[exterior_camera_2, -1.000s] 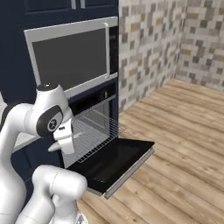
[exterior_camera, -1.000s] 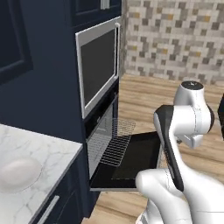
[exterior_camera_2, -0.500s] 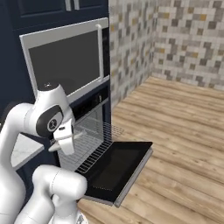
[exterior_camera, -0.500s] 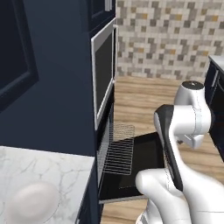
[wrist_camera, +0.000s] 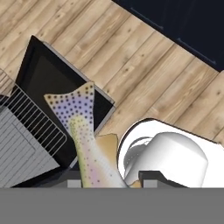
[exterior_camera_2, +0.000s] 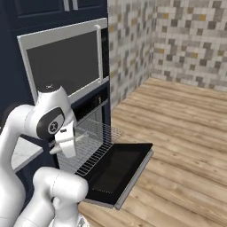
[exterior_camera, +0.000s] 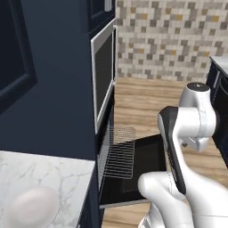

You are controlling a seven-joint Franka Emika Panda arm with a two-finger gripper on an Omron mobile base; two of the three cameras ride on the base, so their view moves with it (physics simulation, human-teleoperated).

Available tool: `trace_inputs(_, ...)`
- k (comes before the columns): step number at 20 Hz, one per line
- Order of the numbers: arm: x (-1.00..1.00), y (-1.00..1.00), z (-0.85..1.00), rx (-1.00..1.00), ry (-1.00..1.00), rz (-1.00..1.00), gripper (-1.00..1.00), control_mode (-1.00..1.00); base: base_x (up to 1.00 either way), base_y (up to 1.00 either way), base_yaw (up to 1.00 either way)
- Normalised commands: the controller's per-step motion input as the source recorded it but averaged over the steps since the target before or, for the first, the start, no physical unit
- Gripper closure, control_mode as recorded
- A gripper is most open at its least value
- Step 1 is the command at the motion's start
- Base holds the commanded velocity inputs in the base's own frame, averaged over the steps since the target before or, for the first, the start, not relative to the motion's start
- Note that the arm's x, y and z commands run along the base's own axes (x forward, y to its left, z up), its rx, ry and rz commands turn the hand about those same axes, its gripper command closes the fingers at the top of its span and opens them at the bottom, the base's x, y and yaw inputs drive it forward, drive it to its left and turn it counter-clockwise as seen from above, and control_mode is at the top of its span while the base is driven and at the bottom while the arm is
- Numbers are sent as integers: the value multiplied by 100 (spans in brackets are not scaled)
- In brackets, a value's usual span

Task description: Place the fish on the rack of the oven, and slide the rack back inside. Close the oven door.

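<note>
Wood plank floor [exterior_camera_2: 177, 133] runs through a simulated kitchen with a mosaic tile wall [exterior_camera: 169, 40] behind and dark navy cabinets [exterior_camera: 49, 80] on the side. Built-in oven [exterior_camera_2: 95, 111] sits low in the navy column, under a steel-framed glass-door unit [exterior_camera_2: 62, 60]. Oven door [exterior_camera_2: 117, 170] is dropped fully open, lying flat over the floor with its dark glass facing up. Rack [exterior_camera: 119, 153], a silver wire grid, is pulled partway out of the cavity and hangs over the open door; in the hand view its corner [wrist_camera: 30, 131] shows at left above the door panel. White marble counter [exterior_camera: 40, 178] at lower left of the left base view, with a round white plate [exterior_camera: 31, 207] on it. Arm is folded up in front of the oven. Gripper [wrist_camera: 103, 183] is clenched on the fish [wrist_camera: 85, 140]; fingertips sit at the bottom edge of the hand view, mostly hidden. Fish is speckled pale grey with a yellowish tint, tail fin fanned out away from the hand, body running down into the grip. It is held in the air above the edge of the open door, near the rack corner, not touching rack or door.
</note>
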Motion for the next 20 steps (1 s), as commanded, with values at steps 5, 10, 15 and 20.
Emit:
trace_inputs(5,0,0,0,0,0,0,100,100,44,0,3)
trace_inputs(10,0,0,0,0,0,0,100,100,48,0,5)
trace_inputs(15,7,0,0,0,0,0,100,-100,11,0,0)
trace_inputs(20,6,0,-1,0,1,0,100,-100,0,0,0)
